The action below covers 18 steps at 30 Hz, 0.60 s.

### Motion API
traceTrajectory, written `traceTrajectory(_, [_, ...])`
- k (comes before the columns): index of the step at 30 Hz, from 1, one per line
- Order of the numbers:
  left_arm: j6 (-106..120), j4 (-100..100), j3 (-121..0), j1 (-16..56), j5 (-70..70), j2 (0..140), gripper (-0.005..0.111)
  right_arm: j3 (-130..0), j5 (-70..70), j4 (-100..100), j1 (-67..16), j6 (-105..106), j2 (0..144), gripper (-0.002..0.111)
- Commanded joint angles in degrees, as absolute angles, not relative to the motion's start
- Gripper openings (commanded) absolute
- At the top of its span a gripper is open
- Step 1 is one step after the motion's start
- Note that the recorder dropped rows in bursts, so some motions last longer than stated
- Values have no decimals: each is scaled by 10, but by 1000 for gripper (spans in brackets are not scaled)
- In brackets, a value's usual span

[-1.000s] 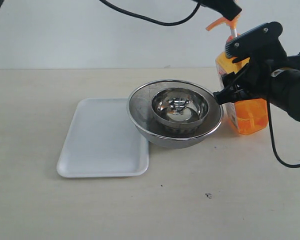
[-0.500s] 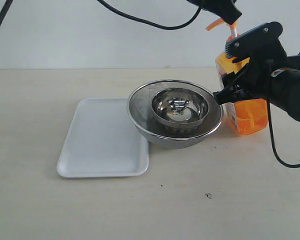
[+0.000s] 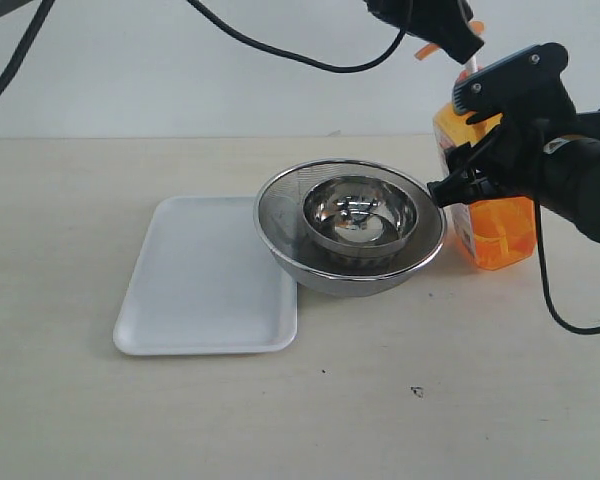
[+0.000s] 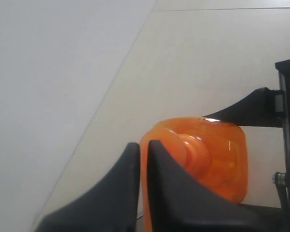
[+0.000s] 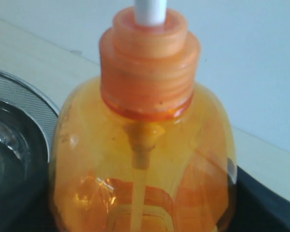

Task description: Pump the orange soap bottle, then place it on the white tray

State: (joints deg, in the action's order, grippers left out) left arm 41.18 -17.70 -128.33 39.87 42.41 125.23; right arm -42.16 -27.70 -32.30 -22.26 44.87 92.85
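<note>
1. We see the bottle (image 3: 495, 230) standing upright on the table (image 3: 430, 400), at the right of the exterior view. It is just beside the mesh bowl (image 3: 280, 240) and not on the tray (image 3: 195, 280).
2. The right gripper (image 3: 452, 142) is clamped on the bottle's body. One finger lies across the far upper side, the other against the near side, low by the mesh bowl's rim.
3. In the right wrist view the bottle (image 5: 145, 183) fills the picture. We make out its ribbed orange collar and the white stem (image 5: 151, 9) rising from it, with the mesh bowl (image 5: 14, 145) at the edge.
4. The left gripper (image 3: 465, 42) reaches down from above onto the pump head (image 3: 427, 50), whose spout sticks out to the left beneath it.
5. In the left wrist view the left gripper (image 4: 142, 147) has its jaws closed, with only a thin slit between the two fingers and nothing held in it. The bottle (image 4: 217, 159) lies below them. We cannot tell whether the tips bear on the pump head.
6. The tray lies flat at the left, well apart from the bottle, with the bowls between them.
7. The small bowl (image 3: 358, 215) sits inside the mesh bowl. The mesh bowl's rim overlaps the tray's right edge in this view, and we cannot tell whether they touch.
</note>
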Motion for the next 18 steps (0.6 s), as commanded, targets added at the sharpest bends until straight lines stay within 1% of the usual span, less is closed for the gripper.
traceTrajectory(1, [407,-186,-1280,400,446,1263,5,-426,-276,-318,-223,450,927,0])
traceTrajectory(18, [407,-190,-1280,400,477,1277,5,-426,-276,-315,-223,448,927,0])
